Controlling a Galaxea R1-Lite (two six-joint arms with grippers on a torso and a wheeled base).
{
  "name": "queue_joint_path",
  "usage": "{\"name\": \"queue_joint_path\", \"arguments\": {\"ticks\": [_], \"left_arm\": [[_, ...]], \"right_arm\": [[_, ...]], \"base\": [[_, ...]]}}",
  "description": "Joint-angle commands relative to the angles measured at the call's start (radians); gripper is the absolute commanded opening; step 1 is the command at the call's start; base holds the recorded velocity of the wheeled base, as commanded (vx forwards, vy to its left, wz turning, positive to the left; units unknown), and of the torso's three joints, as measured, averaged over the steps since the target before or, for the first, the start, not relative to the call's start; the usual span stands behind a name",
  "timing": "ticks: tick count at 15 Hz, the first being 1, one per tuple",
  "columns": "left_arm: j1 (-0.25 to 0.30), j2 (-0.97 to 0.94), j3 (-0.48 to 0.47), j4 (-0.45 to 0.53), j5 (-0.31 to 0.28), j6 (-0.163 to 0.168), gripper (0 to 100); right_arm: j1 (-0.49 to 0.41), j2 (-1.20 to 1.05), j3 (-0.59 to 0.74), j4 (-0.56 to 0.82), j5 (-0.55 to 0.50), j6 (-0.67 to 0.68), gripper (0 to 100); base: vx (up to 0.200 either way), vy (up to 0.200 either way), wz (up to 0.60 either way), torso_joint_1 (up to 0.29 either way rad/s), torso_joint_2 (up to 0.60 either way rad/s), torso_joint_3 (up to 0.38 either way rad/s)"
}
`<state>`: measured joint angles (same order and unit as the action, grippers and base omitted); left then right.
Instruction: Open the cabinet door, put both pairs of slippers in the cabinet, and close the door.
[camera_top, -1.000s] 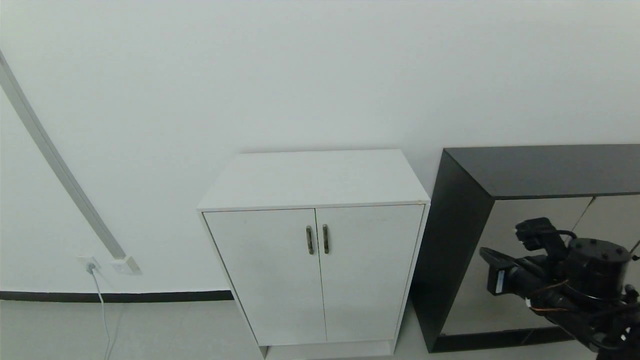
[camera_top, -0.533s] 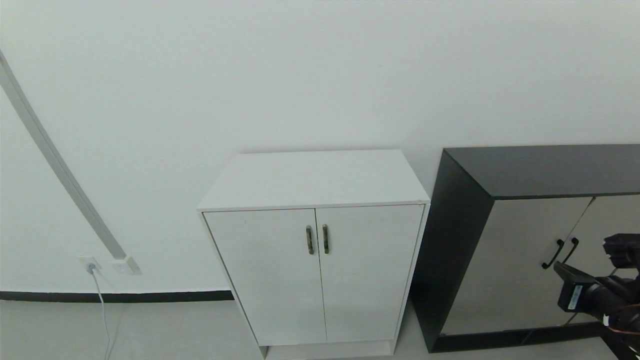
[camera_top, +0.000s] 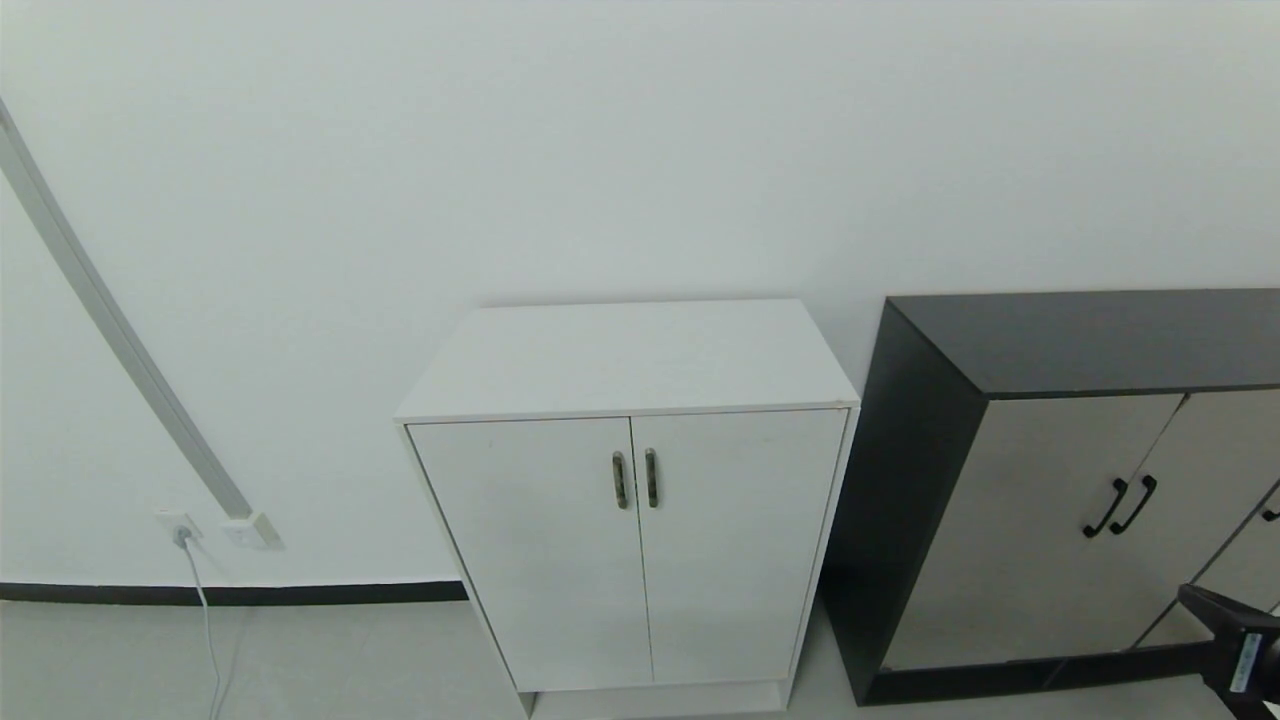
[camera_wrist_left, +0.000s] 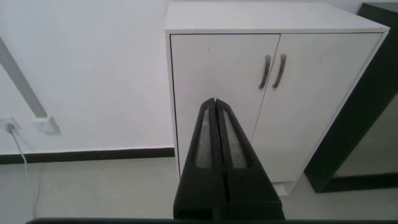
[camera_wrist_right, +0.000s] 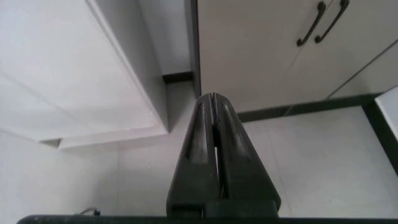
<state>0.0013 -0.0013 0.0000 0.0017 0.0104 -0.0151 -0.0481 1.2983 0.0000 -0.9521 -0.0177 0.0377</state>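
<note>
The white cabinet (camera_top: 640, 560) stands against the wall with both doors closed and two metal handles (camera_top: 635, 479) side by side at the middle seam. In the left wrist view the cabinet (camera_wrist_left: 224, 68) is ahead, and my left gripper (camera_wrist_left: 215, 102) is shut and empty, some way in front of the left door. My right gripper (camera_top: 1192, 598) sits low at the far right, in front of the black cabinet. In the right wrist view the right gripper (camera_wrist_right: 214, 98) is shut with nothing in it, above the floor in front of the black cabinet.
A black cabinet (camera_top: 1000, 350) with grey doors and black handles (camera_top: 1120, 506) stands right beside the white one. A wall socket with a cable (camera_top: 180, 530) and a slanted cable duct (camera_top: 110, 320) are on the wall to the left. Open floor lies in front.
My right arm has moved to the right, nearly leaving the head view and uncovering the black cabinet's doors and handles. The cabinet doors have not moved.
</note>
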Motion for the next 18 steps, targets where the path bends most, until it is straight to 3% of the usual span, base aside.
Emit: {"name": "queue_joint_path", "arguments": {"ticks": [1,7,13,15,18], "left_arm": [[0.0,0.001,0.0,0.0,0.0,0.0,0],[0.0,0.001,0.0,0.0,0.0,0.0,0],[0.0,0.001,0.0,0.0,0.0,0.0,0],[0.0,0.001,0.0,0.0,0.0,0.0,0],[0.0,0.001,0.0,0.0,0.0,0.0,0]], "right_arm": [[0.002,-0.209,0.0,0.13,0.012,-0.005,0],[0.004,-0.554,0.0,0.523,0.1,-0.01,0],[0.04,-0.764,0.0,0.832,0.142,-0.03,0],[0.076,-0.84,-0.002,0.917,0.14,-0.032,0],[0.097,-0.876,-0.006,0.928,0.137,-0.032,0]], "base": [[0.0,0.0,0.0,0.0,0.0,0.0],[0.0,0.0,0.0,0.0,0.0,0.0],[0.0,0.0,0.0,0.0,0.0,0.0],[0.0,0.0,0.0,0.0,0.0,0.0],[0.0,0.0,0.0,0.0,0.0,0.0]]}}
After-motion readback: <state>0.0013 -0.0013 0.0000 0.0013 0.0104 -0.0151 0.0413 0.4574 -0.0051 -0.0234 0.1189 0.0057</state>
